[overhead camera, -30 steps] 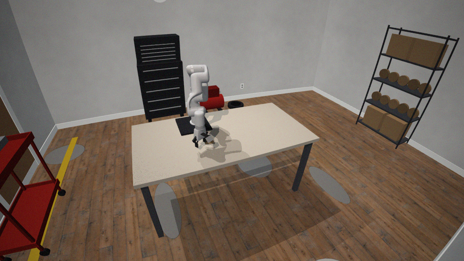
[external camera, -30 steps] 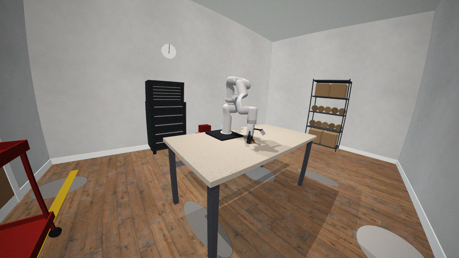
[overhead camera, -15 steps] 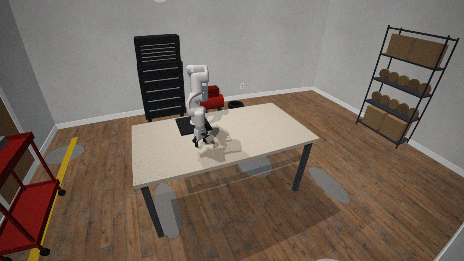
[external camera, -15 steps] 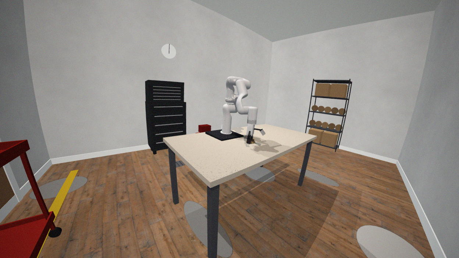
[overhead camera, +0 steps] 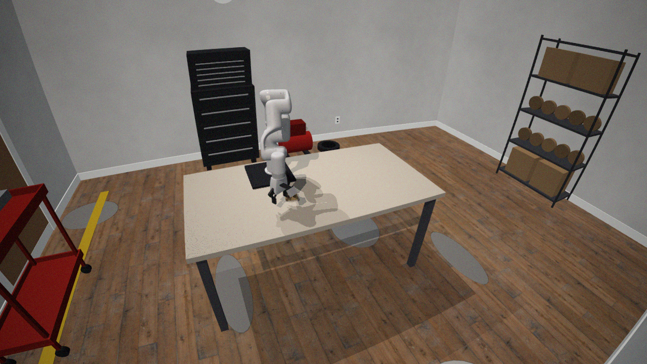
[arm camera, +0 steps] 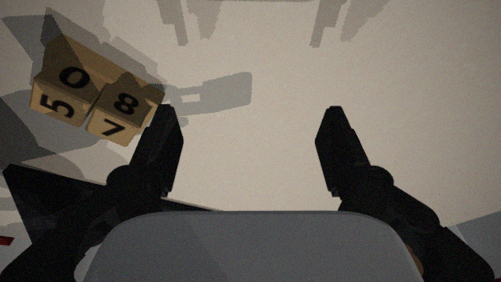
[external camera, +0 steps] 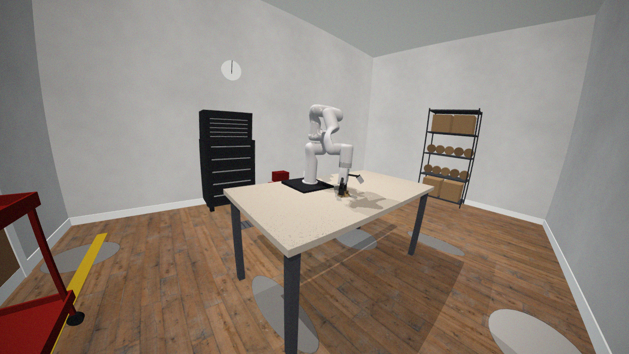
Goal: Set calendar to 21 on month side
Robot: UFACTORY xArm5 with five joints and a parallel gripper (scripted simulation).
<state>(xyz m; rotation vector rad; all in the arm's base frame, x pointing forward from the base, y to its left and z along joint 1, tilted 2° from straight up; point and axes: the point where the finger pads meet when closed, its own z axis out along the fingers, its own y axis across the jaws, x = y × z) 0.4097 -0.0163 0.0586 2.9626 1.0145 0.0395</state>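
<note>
In the top view, taking the middle of the counter (overhead camera: 362,181) (external camera: 263,211) as centre, the base plate (overhead camera: 254,179) (external camera: 290,183) lies on it toward ten o'clock. The drawer cabinet (overhead camera: 228,126) (external camera: 228,154) stands behind, between ten and eleven, the tyre (overhead camera: 328,145) near twelve, the shelf rack (overhead camera: 554,121) (external camera: 452,133) between two and three, and the cart (overhead camera: 45,280) (external camera: 33,325) between eight and nine. In the wrist view, two cubes (arm camera: 98,94) are side by side toward ten.

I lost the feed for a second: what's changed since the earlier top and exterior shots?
Little visibly changed. The arm and open gripper look slightly higher, still low over the table. I see nothing grasped or released. Small cube shifts would be hard to tell.
</note>
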